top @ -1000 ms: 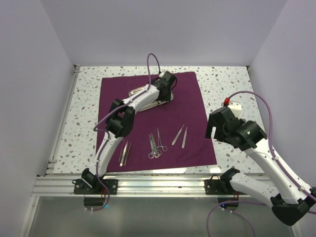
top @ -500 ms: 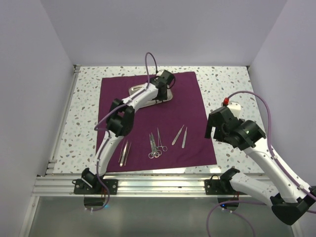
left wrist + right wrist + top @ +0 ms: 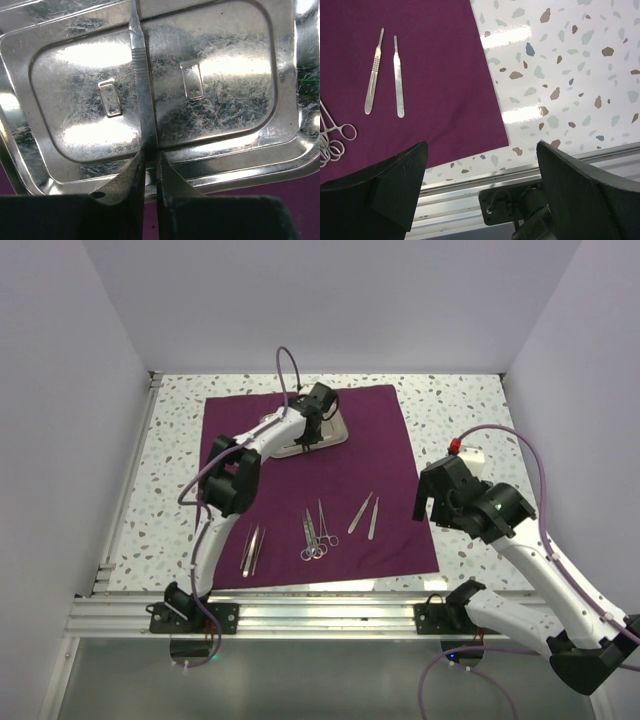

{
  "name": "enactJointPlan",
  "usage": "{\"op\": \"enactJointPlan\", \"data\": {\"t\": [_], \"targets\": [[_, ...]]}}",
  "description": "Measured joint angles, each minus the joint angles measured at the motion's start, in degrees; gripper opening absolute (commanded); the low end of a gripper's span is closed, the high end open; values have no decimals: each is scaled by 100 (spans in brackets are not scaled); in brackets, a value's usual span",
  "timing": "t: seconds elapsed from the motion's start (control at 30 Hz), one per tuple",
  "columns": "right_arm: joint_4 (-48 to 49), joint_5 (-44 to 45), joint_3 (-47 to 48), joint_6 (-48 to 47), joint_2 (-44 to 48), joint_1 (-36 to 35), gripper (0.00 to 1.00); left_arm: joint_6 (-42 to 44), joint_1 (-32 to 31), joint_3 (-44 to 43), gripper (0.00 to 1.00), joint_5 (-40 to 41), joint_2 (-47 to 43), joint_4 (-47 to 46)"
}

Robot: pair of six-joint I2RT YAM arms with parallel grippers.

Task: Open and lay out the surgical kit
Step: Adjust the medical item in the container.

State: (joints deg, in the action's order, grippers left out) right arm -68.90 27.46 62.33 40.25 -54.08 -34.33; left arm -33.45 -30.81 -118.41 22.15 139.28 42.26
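Note:
The surgical kit's dark purple cloth [image 3: 340, 465] lies spread flat on the table. On its far part sits the shiny steel tray [image 3: 285, 438], which fills the left wrist view [image 3: 225, 75]. My left gripper [image 3: 312, 418] [image 3: 150, 157] is low over the tray, shut on a slim steel handle [image 3: 142, 80] that lies across it. On the near part of the cloth lie tweezers [image 3: 252, 548], ring-handled scissors [image 3: 314, 533] and two slim handles [image 3: 365, 515] [image 3: 385, 75]. My right gripper [image 3: 437, 498] [image 3: 481, 146] hangs open and empty over the cloth's right edge.
The speckled tabletop [image 3: 465, 415] [image 3: 570, 65] surrounds the cloth. An aluminium rail [image 3: 330, 605] [image 3: 545, 165] runs along the near edge with the arm bases on it. White walls close in the left, back and right sides.
My left gripper has closed on the slim handle in the tray, and the left arm has shifted slightly left. The right arm has stayed put.

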Motion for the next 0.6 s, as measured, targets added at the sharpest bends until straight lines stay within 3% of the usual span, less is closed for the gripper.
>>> {"op": "enactJointPlan", "data": {"t": [0.07, 0.6], "targets": [[4, -2, 0, -13, -15, 0, 94, 2, 9, 201, 0, 50, -101, -94], [70, 0, 0, -72, -24, 0, 94, 243, 131, 610, 0, -140, -431, -46]]}}
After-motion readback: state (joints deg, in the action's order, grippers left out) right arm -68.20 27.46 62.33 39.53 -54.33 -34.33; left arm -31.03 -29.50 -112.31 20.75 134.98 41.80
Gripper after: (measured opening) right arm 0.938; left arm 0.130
